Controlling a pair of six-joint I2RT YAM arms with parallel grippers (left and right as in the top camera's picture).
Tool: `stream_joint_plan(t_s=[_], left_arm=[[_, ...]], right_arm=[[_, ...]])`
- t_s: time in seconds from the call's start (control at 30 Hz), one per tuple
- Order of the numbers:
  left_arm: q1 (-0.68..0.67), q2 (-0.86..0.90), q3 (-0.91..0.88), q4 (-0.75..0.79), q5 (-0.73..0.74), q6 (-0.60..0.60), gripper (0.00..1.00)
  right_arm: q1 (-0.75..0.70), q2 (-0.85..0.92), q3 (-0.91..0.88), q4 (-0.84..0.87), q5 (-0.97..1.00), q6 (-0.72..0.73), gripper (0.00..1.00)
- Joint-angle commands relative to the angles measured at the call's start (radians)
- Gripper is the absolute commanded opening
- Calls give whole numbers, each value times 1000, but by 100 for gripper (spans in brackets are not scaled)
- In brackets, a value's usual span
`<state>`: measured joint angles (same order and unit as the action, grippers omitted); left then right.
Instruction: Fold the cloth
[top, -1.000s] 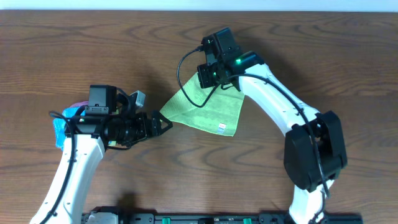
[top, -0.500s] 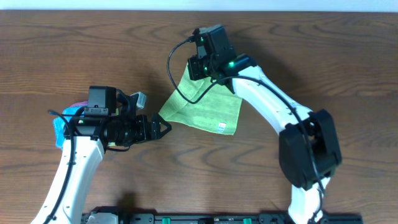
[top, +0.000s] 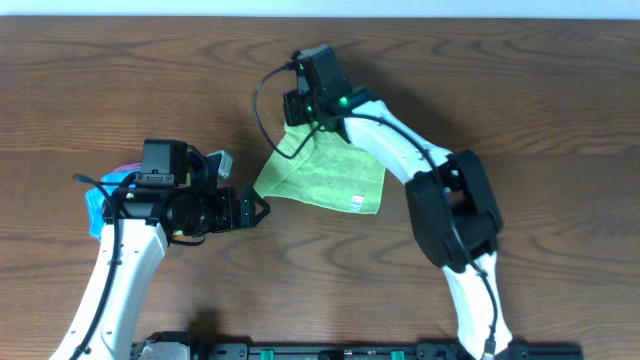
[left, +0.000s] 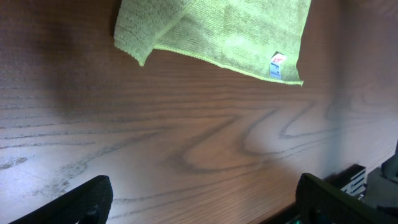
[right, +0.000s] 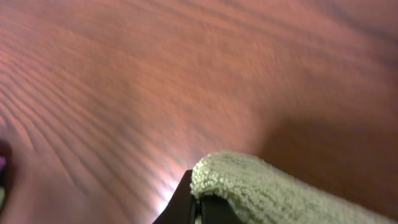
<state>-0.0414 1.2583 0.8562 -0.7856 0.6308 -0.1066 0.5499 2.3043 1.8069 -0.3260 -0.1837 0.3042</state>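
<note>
The lime-green cloth lies folded on the wooden table, its small white tag near the lower right corner. My right gripper is shut on the cloth's upper left edge, which shows pinched between the jaws in the right wrist view. My left gripper is open and empty, just left of the cloth's lower left corner. In the left wrist view the cloth and its tag lie ahead of the open jaws.
A blue folded cloth with a pink one beside it lies at the left, under the left arm. The table's front edge with black hardware runs along the bottom.
My right gripper has moved left and toward the back with the cloth's edge, dragging that fold leftward. My left gripper has drawn back slightly from the cloth's corner.
</note>
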Motion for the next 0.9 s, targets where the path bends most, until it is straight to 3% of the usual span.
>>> stream_joint_plan(t_s=[0.0, 0.4, 0.8, 0.87], left_arm=[[-5, -13, 13, -7, -14, 18, 95], [-5, -13, 13, -31, -13, 18, 95], [-5, -13, 13, -44, -13, 18, 95], [-5, -13, 13, -45, -13, 18, 95]], right_arm=[[20, 55, 84, -3, 0, 13, 1], [20, 106, 137, 62, 79, -26, 1], [42, 153, 137, 240, 90, -13, 1], [55, 164, 137, 267, 90, -13, 8]])
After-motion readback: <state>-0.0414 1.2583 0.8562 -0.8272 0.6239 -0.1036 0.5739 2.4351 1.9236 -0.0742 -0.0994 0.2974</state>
